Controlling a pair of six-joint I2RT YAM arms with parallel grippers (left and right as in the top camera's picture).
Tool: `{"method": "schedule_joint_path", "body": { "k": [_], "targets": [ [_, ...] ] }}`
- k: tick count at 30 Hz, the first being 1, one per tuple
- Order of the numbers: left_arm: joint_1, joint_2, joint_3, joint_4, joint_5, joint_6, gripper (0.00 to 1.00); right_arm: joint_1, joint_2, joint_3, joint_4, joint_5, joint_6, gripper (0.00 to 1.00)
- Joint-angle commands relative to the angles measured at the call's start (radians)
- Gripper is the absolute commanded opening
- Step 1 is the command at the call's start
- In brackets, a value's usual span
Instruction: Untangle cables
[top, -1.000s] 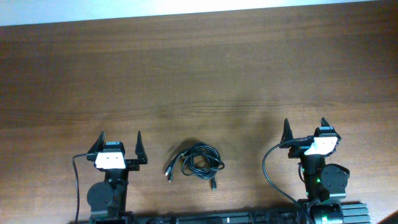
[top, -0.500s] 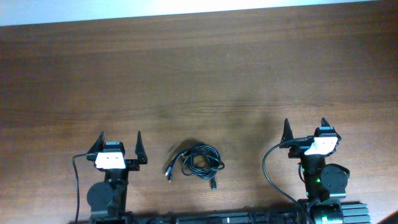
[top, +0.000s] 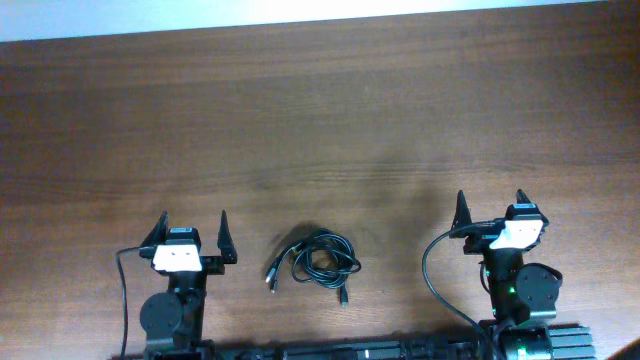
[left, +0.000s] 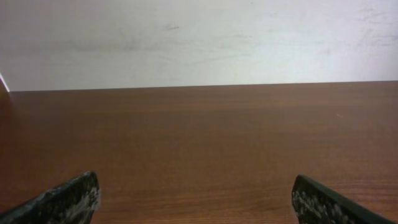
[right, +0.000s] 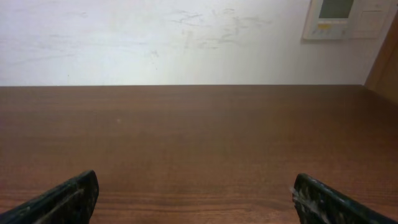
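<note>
Bare table (top: 320, 110) wood lies open from the far edge and both far corners down toward the near edge, room for a gripper to pass. The only obstacle lying on it is the cables (top: 315, 262), bundled close to the near edge between the left gripper (top: 192, 222) and the right gripper (top: 490, 200), well apart from each. A thick black wire (top: 427, 265) loops out beside the right arm's base there.

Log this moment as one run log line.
stage: not started | cables: tangled bundle on table, untouched | left end effector: open, empty | right end effector: open, empty
</note>
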Motion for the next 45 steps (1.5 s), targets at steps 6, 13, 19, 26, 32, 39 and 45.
{"method": "schedule_joint_path", "body": {
  "k": [6, 13, 19, 26, 32, 39, 45],
  "targets": [
    [0.007, -0.008, -0.005, -0.002, -0.007, -0.014, 0.99, 0.005, -0.006, -0.005, -0.006, 0.024, -0.003, 0.99],
    [0.007, -0.008, -0.005, -0.002, -0.007, -0.014, 0.99, 0.005, -0.006, -0.005, -0.006, 0.024, -0.003, 0.99],
    [0.007, -0.008, -0.005, -0.002, -0.007, -0.014, 0.99, 0.005, -0.006, -0.005, -0.006, 0.024, -0.003, 0.99],
    [0.007, -0.008, -0.005, -0.002, -0.008, -0.014, 0.99, 0.005, -0.006, -0.005, -0.006, 0.024, -0.003, 0.99],
    [0.006, -0.008, -0.005, -0.002, -0.006, -0.014, 0.99, 0.005, -0.006, -0.005, -0.006, 0.024, -0.003, 0.99],
    [0.006, -0.005, 0.048, -0.069, 0.027, -0.013, 0.99, 0.005, -0.006, -0.005, -0.006, 0.024, -0.003, 0.99],
    [0.006, 0.082, 0.253, -0.211, 0.06, -0.013, 0.99, 0.005, -0.006, -0.005, -0.006, 0.024, -0.003, 0.99]
  ]
}}
